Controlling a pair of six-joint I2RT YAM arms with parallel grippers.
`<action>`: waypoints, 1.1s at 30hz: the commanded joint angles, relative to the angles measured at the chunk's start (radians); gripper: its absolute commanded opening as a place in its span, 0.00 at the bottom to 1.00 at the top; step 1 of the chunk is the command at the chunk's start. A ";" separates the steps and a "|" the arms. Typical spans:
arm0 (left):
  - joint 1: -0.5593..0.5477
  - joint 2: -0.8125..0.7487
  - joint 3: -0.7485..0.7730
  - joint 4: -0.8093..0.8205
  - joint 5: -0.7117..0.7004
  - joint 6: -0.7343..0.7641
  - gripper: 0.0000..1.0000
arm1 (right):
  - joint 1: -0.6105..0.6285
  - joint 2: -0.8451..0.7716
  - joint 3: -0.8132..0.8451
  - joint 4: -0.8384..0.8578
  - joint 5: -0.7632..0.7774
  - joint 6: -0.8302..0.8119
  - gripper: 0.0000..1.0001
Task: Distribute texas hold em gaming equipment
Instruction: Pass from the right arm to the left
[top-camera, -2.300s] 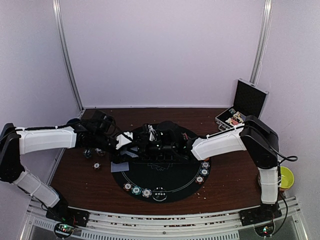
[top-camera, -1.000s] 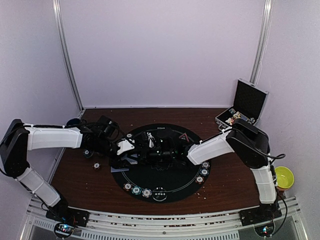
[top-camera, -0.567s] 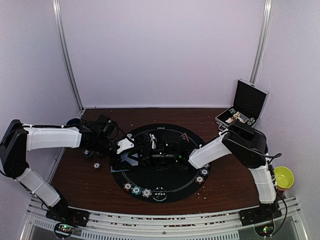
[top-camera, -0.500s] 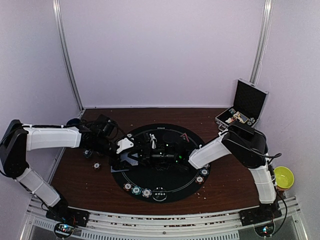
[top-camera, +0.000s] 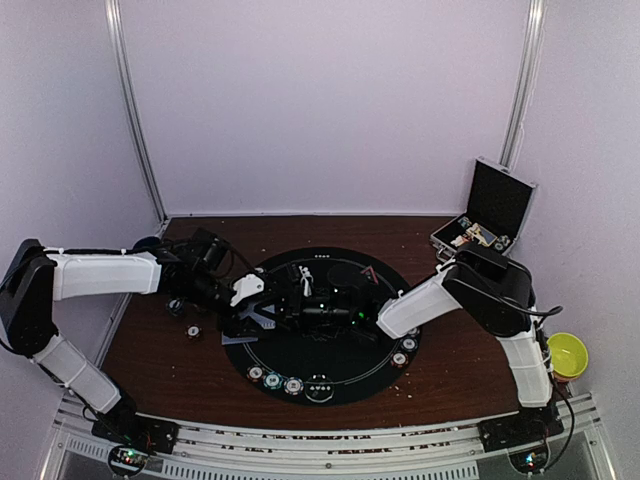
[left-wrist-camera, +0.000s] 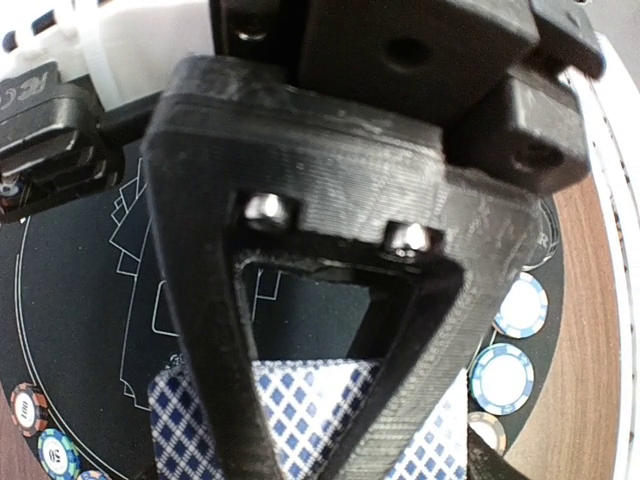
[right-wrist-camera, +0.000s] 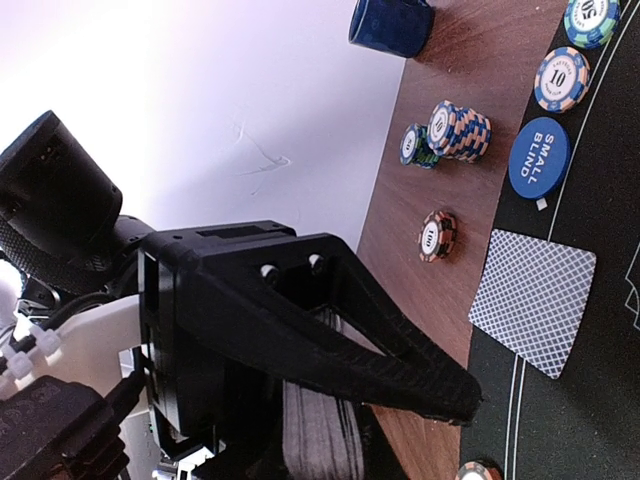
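On the round black mat (top-camera: 335, 365) my left gripper (top-camera: 250, 298) and right gripper (top-camera: 292, 302) meet at the mat's left side. In the left wrist view my left gripper (left-wrist-camera: 300, 462) is shut on a blue-diamond-backed playing card (left-wrist-camera: 300, 405). My right gripper (right-wrist-camera: 455, 405) is shut on the deck of cards (right-wrist-camera: 320, 440), seen edge-on. One card (right-wrist-camera: 535, 298) lies flat at the mat's edge. A blue "small blind" disc (right-wrist-camera: 538, 157) lies beside it. A chip stack (right-wrist-camera: 458, 130) and a single chip (right-wrist-camera: 437, 235) sit on the wood. A red triangle marker (top-camera: 366, 272) is on the far mat.
Chips lie along the mat's front (top-camera: 272, 380) and right rim (top-camera: 408, 343). An open silver-edged black case (top-camera: 482, 222) stands at the back right. A yellow bowl (top-camera: 571, 355) is off the right edge. A dark blue cup (right-wrist-camera: 390, 22) stands at the far left.
The right arm has stayed nearly still in the last half second. In the last half second the left gripper has drawn slightly left from the right gripper.
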 joint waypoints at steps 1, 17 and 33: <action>0.011 0.003 0.026 -0.002 0.035 0.025 0.57 | 0.001 0.011 -0.006 0.012 -0.005 -0.015 0.00; 0.012 0.028 0.029 -0.003 0.011 0.024 0.42 | 0.001 -0.036 0.027 -0.214 0.036 -0.158 0.31; 0.012 0.015 0.019 -0.002 0.024 0.028 0.41 | -0.026 -0.104 -0.032 -0.307 0.065 -0.224 0.13</action>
